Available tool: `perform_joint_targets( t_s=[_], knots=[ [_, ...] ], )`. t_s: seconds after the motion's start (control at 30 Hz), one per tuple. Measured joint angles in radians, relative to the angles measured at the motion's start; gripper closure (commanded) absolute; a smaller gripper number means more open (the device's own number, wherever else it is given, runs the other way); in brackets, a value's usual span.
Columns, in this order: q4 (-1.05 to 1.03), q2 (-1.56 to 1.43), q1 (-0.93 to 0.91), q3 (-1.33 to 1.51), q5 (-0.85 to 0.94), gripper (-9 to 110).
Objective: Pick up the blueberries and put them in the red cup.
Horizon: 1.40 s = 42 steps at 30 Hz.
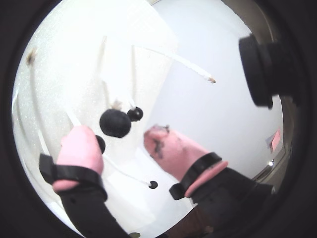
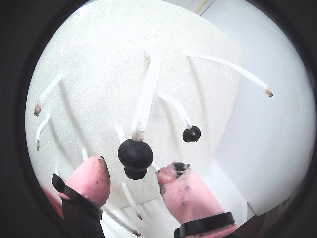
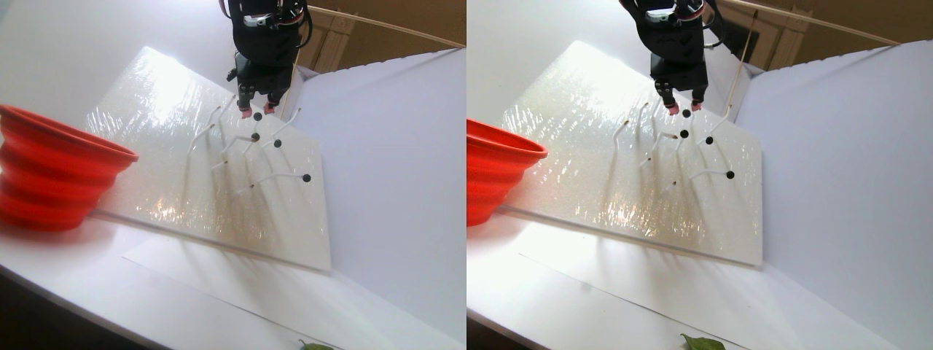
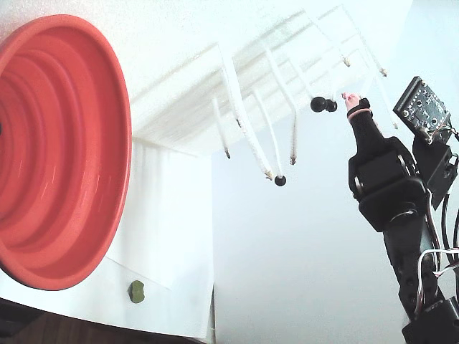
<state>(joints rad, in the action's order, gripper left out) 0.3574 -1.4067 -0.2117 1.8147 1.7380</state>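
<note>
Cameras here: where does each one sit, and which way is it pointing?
A wrist view: rides the gripper, facing a blueberry; pink fingertips show.
The other wrist view: same ride, closer on that blueberry.
Stereo pair view: low on the table, facing the white board; arm above.
Fixed view: beside the red cup; arm at right.
All share the blueberries.

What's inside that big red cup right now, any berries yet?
In the fixed view the red cup shows its stepped rings and, at the left frame edge, a dark thing that looks like a blueberry. Its far left part is cut off by the frame. Three blueberries hang on white stems by the gripper.
</note>
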Motion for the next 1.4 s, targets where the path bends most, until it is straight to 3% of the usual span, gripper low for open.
perform_joint_targets(
  t_s=[1.4],
  knots=[
    [0.043, 0.107, 0.0, -0.106, 0.0, 85]
  ],
)
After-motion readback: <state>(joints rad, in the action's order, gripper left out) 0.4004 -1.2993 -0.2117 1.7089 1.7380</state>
